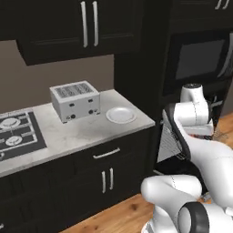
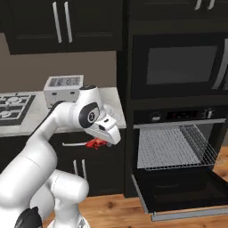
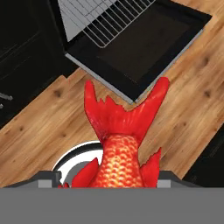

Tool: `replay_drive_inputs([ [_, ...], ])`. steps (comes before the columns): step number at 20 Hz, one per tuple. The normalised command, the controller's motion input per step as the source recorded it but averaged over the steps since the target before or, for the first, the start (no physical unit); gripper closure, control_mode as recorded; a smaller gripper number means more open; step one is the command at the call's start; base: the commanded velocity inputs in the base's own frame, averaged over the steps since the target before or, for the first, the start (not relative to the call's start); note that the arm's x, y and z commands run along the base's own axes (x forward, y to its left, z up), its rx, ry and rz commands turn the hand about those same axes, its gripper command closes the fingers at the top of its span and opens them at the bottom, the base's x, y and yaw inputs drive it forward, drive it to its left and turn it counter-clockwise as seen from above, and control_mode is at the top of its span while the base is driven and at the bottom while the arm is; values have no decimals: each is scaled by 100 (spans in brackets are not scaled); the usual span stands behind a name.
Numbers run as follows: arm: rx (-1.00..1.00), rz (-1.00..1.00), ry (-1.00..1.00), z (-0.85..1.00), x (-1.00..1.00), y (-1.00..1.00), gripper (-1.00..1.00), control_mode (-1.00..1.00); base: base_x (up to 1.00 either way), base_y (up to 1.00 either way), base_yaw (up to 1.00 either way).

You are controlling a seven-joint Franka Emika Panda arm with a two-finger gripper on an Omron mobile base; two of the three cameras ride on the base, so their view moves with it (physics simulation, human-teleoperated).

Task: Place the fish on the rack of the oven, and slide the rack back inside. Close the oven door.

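Observation:
The red-orange fish hangs tail-out from my gripper, which is shut on its body. From the right base camera, the fish shows as a red patch under the hand, in front of the lower cabinets and left of the oven. The oven door lies dropped open and flat. Above it the wire rack is pulled out. In the hand view the rack and the oven door lie ahead of the fish's tail, over the wooden floor.
On the counter stand a silver toaster and a white plate, with a gas hob to the left. A black windowed unit sits above the oven. Dark cabinets line the wall.

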Motion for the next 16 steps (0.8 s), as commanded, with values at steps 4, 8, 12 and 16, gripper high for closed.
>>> replay_drive_inputs([
  [4, 0, 0, 0, 0, 0, 0, 100, 100, -15, 0, -51],
  [8, 0, 0, 0, 0, 0, 0, 100, 100, 6, 13, -42],
  [12, 0, 0, 0, 0, 0, 0, 100, 100, 25, 13, -33],
  [16, 0, 0, 0, 0, 0, 0, 100, 100, 38, 3, -30],
])
